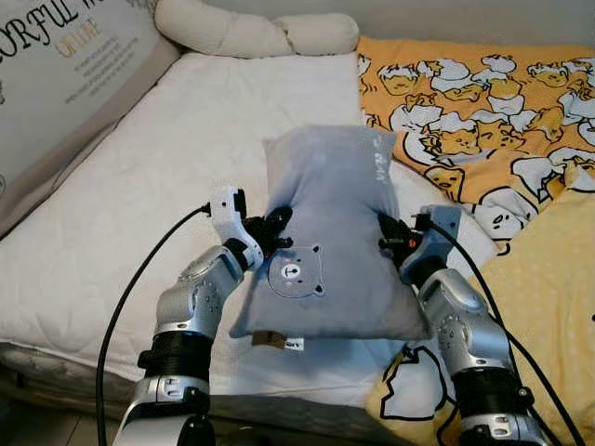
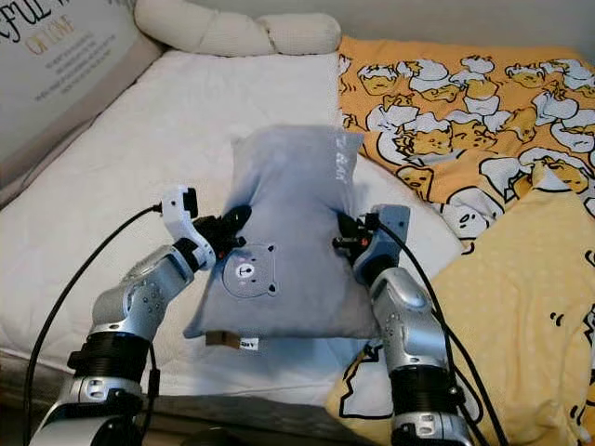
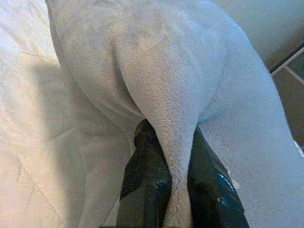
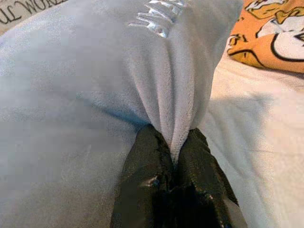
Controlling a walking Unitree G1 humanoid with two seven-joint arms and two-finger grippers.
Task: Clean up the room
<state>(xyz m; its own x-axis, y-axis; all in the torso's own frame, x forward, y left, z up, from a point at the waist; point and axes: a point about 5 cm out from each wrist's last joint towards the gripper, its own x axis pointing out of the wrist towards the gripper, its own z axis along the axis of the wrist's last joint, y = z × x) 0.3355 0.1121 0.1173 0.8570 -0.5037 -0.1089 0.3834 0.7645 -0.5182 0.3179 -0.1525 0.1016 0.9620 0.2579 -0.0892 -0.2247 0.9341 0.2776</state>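
- The grey pillow [image 1: 330,237] is over the near edge of the white mattress [image 1: 139,186], held between both grippers.
- The left gripper [image 1: 276,228] pinches a fold of the pillow's left side, fingers [image 3: 142,185] clamped on the fabric.
- The right gripper [image 1: 386,232] pinches the right side likewise.
- An orange patterned blanket [image 1: 474,111] covers the mattress's far right corner.
- The fingertips are buried in plush.

Grey-blue pillow [image 1: 330,232] w/ outlined bear-face patch, pale embroidered lettering & small brown tag, pinched betw. black fingers [image 3: 142,180] of silver arms; white quilted mattress [image 1: 139,186]; orange blanket [image 1: 483,102] w/ white-and-yellow cartoon print; pale yellow dotted cloth [image 1: 548,307]; cream bolster [image 1: 251,32].
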